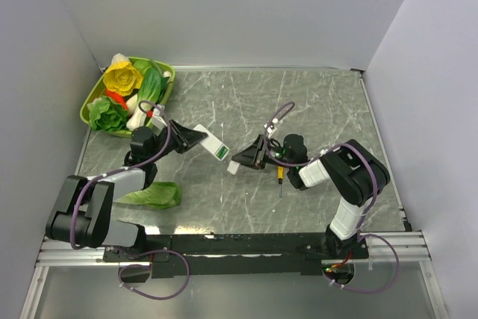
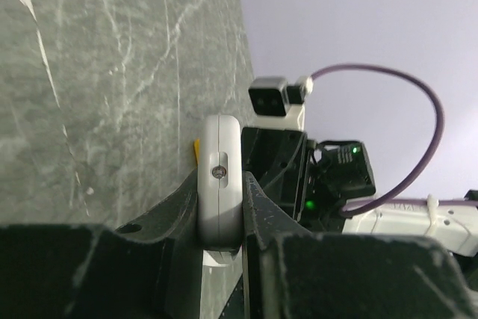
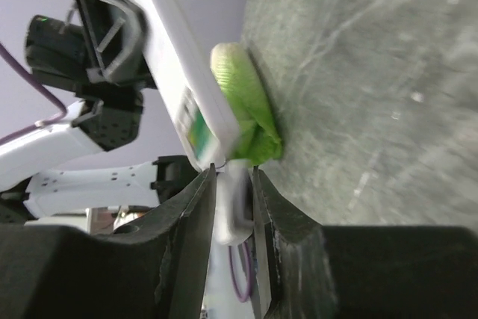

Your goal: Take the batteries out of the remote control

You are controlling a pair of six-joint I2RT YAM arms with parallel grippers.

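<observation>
My left gripper is shut on the remote control, a slim white bar held above the table, with a green patch at its free end. In the left wrist view the remote sits clamped between my fingers. My right gripper is opening around a small white cover piece, right at the remote's green end. In the right wrist view the cover piece sits between the fingers just below the remote. No loose batteries show.
A yellow-handled screwdriver lies on the table under my right wrist. A big green leafy vegetable lies near my left arm and also shows in the right wrist view. A green basket of toy vegetables stands back left.
</observation>
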